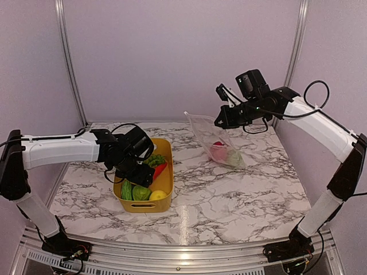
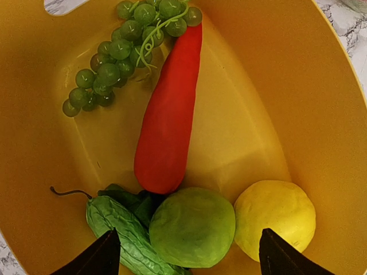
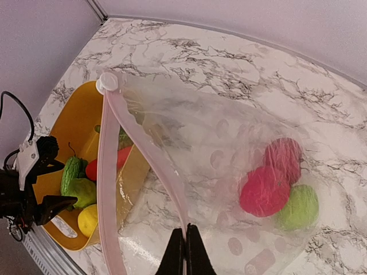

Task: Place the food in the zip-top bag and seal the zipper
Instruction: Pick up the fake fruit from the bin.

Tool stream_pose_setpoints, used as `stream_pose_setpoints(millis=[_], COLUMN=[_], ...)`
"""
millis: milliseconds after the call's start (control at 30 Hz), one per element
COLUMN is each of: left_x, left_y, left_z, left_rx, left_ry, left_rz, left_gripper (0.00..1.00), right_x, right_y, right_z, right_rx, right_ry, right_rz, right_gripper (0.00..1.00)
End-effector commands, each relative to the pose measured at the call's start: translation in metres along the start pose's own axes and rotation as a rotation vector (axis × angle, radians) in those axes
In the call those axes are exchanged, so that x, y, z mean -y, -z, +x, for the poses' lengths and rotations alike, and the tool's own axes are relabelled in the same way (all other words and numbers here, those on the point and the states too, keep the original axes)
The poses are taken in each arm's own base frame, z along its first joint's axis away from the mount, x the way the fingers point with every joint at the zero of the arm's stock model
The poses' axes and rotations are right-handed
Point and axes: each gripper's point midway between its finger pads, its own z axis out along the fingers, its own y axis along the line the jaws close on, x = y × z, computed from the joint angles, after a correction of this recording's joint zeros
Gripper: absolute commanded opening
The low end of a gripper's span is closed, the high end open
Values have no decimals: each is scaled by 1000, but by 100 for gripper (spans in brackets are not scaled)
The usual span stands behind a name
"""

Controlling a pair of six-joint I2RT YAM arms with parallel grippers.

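The yellow bin (image 2: pixel 246 109) holds food: a green grape bunch (image 2: pixel 117 54), a long red pepper (image 2: pixel 169 114), a green round (image 2: pixel 192 226), a yellow lemon (image 2: pixel 275 217) and a ridged green vegetable (image 2: pixel 123 238). My left gripper (image 2: pixel 189 258) hangs open just above the green round, one finger on each side of it, touching nothing. My right gripper (image 3: pixel 186 232) is shut on the mouth edge of the clear zip-top bag (image 3: pixel 229 143) and holds it up. The zipper (image 3: pixel 109 172) gapes open. Inside the bag lie two pink-red balls (image 3: pixel 264 191) and a green round (image 3: pixel 298 207).
The bin (image 1: pixel 167 179) stands left of centre on the marble table (image 1: pixel 229 195), with the bag (image 1: pixel 221 143) to its right, sloping down from my right gripper (image 1: pixel 221 121). My left gripper (image 1: pixel 140 173) is inside the bin. Purple walls close the back and sides.
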Motion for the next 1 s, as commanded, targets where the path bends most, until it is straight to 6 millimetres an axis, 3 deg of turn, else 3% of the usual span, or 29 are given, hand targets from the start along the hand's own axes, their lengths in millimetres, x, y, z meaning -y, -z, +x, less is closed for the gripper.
stream_pose_setpoints(millis=[0,400,967], left_x=[1,-5,-6], left_y=[-8,-29,-49], left_z=[13,37,55], left_rx=[-84,-179,-255], left_ry=[26,113,130], left_rz=[6,-43,-66], left_gripper=[85,80,73], right_x=[0,1,-2], right_y=[12,14,14], right_z=[-4,4,4], right_rx=[25,23,31], right_ry=[-10,-20,-35], right_rz=[-5,-12,-28], right_gripper=[0,0,0])
